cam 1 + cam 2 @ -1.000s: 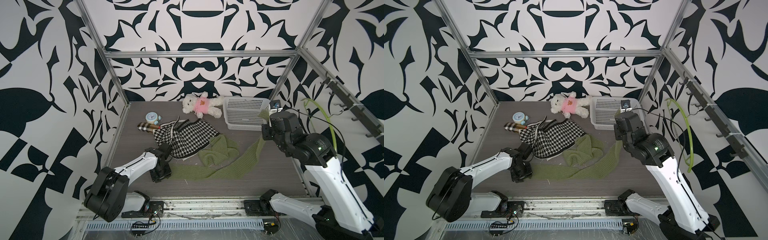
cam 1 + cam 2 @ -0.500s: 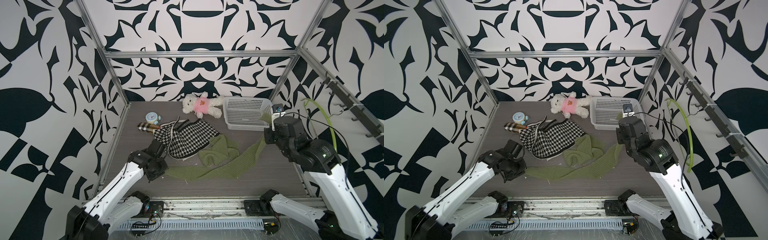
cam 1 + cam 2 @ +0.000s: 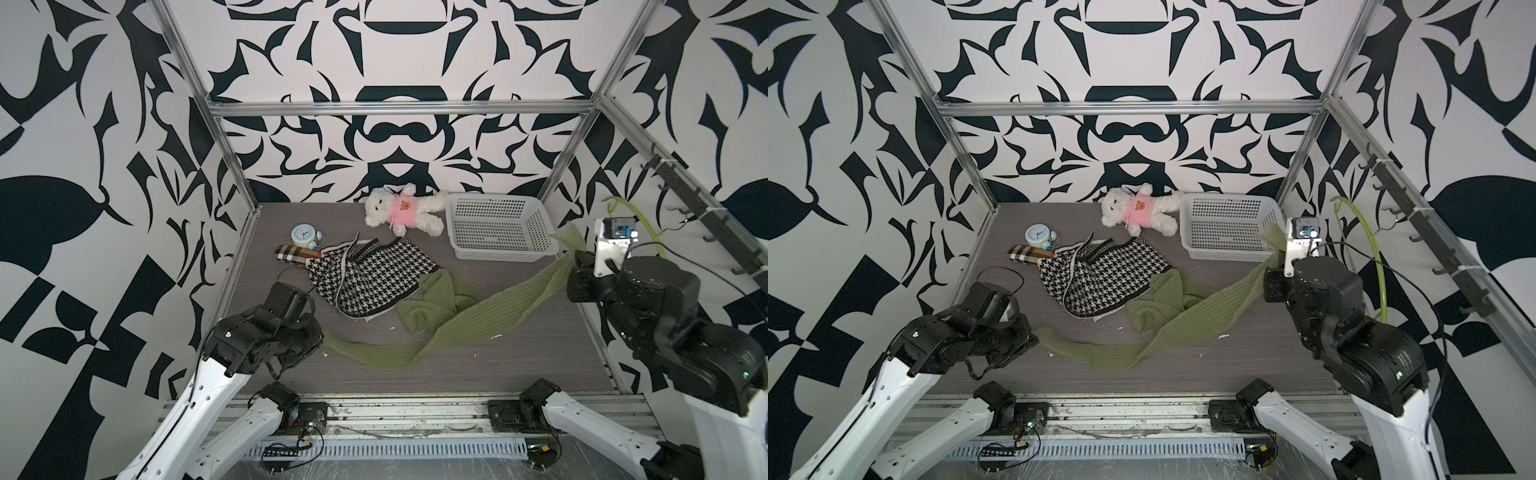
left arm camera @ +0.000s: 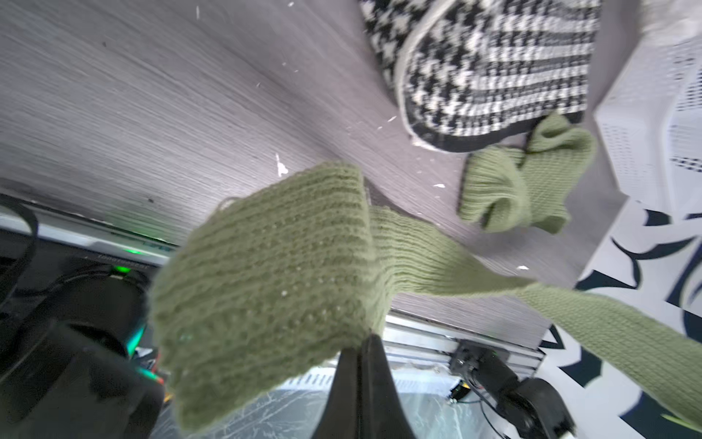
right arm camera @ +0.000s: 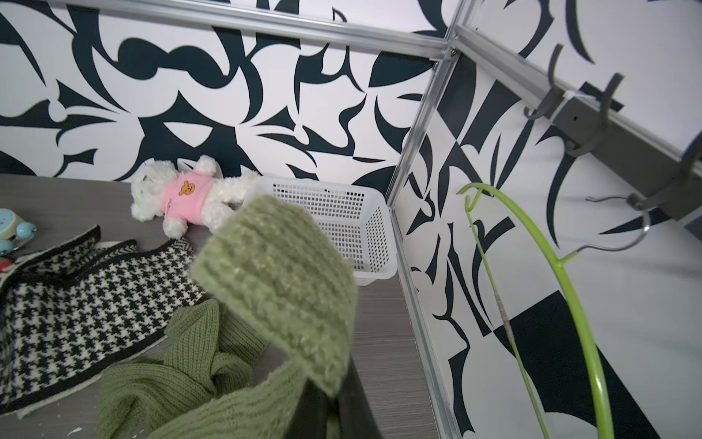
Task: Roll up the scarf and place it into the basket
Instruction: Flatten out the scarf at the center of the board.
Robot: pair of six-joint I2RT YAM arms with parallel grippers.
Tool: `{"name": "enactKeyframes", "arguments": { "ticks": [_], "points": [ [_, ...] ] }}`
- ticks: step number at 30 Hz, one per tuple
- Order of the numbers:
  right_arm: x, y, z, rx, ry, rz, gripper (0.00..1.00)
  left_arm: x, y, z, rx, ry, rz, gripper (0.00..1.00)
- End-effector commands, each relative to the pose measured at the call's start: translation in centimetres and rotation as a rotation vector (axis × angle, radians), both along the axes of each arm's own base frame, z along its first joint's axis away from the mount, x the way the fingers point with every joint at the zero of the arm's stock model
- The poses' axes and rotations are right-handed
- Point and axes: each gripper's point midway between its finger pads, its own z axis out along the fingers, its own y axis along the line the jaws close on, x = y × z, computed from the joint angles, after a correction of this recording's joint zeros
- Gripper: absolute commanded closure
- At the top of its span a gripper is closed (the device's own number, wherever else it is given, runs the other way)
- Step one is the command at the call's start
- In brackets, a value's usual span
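One scarf (image 3: 469, 320), green rib knit, not rolled and outside the basket. It is strung across the counter (image 3: 519, 365) between my two arms. Left jaws are pinched tight on one end at the front left, and the left wrist view shows that end (image 4: 266, 273) flopped over the closed fingers (image 4: 361, 384). Right jaws are clamped on the other end, lifted off the counter just off the basket's front right corner, and the tip (image 5: 277, 266) droops over them in the right wrist view. The middle sags onto the counter, and a separate bunched green knit piece touches the houndstooth cloth.

One basket (image 3: 505, 254), white, perforated sides, upright in the back right corner of the counter.

Other things (one of each):
- One houndstooth cloth (image 3: 370, 276), black and white, spread mid-counter.
- One white teddy bear (image 3: 401, 210) in a pink top, lying just beside the basket's left end. There's a small bear-face patch on the chest, with any lettering too small to read.
- One pale blue alarm clock (image 3: 302, 235) at the back left, dial numerals too small to read.
- One tan checked folded piece (image 3: 296, 254) just in front of the clock, touching the houndstooth cloth.
- One green hanger (image 5: 562, 266) hooked on the right wall rail.
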Motion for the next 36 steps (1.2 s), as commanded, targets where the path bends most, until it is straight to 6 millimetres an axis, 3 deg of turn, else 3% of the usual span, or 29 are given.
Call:
{"name": "enactKeyframes", "arguments": {
  "ticks": [1,5,7,10,14,19,25,28,30,33,35,36],
  "points": [
    [-0.7,-0.2,2.1,0.032,-0.065,0.014,0.91,-0.4,0.2,1.0,0.014,0.020,-0.002,1.00],
    [0.3,0.7,1.9,0.032,-0.043,0.032,0.90,-0.1,-0.2,0.2,-0.009,0.020,0.011,1.00],
    [1.9,0.3,1.2,-0.027,-0.007,-0.036,0.91,1.3,-0.9,-0.3,-0.011,0.024,0.017,1.00],
    [3.4,1.5,0.9,-0.052,0.039,-0.013,0.92,2.9,-3.1,-0.2,-0.030,0.068,-0.062,1.00],
    [3.9,3.1,0.7,-0.025,0.033,0.065,0.92,3.5,-3.1,0.5,-0.012,0.047,-0.079,1.00],
    [2.9,4.1,0.5,0.040,0.048,0.130,0.93,1.9,-1.5,1.2,-0.009,0.013,-0.046,1.00],
    [-1.1,4.2,2.0,0.188,-0.015,0.232,0.95,-1.4,-0.2,2.7,-0.129,-0.083,0.001,1.00],
    [-1.9,4.0,2.5,0.218,-0.040,0.239,0.98,-1.9,0.1,4.0,-0.167,-0.138,0.009,1.00],
    [-0.9,3.6,2.3,0.187,-0.033,0.191,1.00,-0.7,-0.3,5.0,-0.165,-0.176,0.001,1.00],
    [3.5,2.3,0.6,0.002,0.041,0.009,1.00,3.5,-1.3,4.4,-0.053,-0.194,-0.044,1.00],
    [7.5,1.5,-1.9,-0.112,0.148,-0.106,1.00,7.4,-1.5,1.0,0.016,-0.046,-0.061,0.96],
    [9.2,1.1,-3.8,-0.100,0.223,-0.125,1.00,9.0,-1.8,-1.0,-0.031,0.025,-0.063,0.95]
  ]
}}
